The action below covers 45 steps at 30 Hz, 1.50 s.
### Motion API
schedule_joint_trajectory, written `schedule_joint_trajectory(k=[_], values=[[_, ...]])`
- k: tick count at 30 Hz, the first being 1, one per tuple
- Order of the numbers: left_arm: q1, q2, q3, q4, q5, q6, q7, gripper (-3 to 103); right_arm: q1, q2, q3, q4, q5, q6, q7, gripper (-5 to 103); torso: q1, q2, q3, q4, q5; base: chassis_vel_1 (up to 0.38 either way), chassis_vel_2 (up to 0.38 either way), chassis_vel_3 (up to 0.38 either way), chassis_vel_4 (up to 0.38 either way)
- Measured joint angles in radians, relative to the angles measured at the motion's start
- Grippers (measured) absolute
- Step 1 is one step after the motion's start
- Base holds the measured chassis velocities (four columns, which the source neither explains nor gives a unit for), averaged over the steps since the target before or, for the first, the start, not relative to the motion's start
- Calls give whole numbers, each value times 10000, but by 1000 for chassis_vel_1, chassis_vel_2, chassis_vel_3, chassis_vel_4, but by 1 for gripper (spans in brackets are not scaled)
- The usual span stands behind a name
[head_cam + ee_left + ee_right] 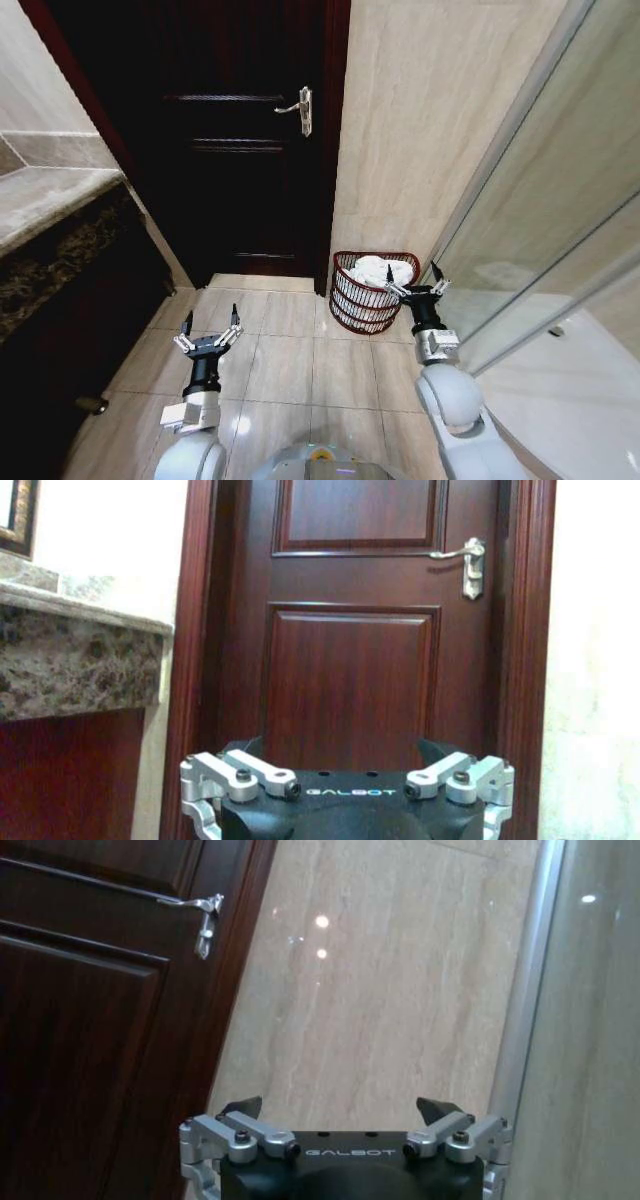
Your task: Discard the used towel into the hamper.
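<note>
Hamper (372,292) stood on the floor tiles (290,350) against the wall (420,120), at about 1 o'clock from the robot, just right of the dark door (240,140). White towel (382,269) lay bundled inside, near the rim — task looked essentially done.

Right gripper (416,281) hung beside the hamper's right edge, fingers spread, holding nothing. Left gripper (210,332) idled at 11 o'clock over the tiles, fingers spread too.

Risk, as I judged it: a careless pull-back could clip the rim and tip the light basket.

Hamper's long axis ran upright, mouth up, leaning slightly toward the robot.
</note>
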Motion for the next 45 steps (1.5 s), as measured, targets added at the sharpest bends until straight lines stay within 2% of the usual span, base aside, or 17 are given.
schedule_joint_trajectory(k=[9,45], values=[[-264,64,-34,-98,130,522,-35,100,182,308,-151,-244,-159,168,-183,100,142,376,235,-1,1,0,0,0,0],[-70,-6,-73,-393,388,456,-129,100,397,162,-822,-91,-199,-157,-88,100,731,1867,1137,0,0,41,42,-39,-41]])
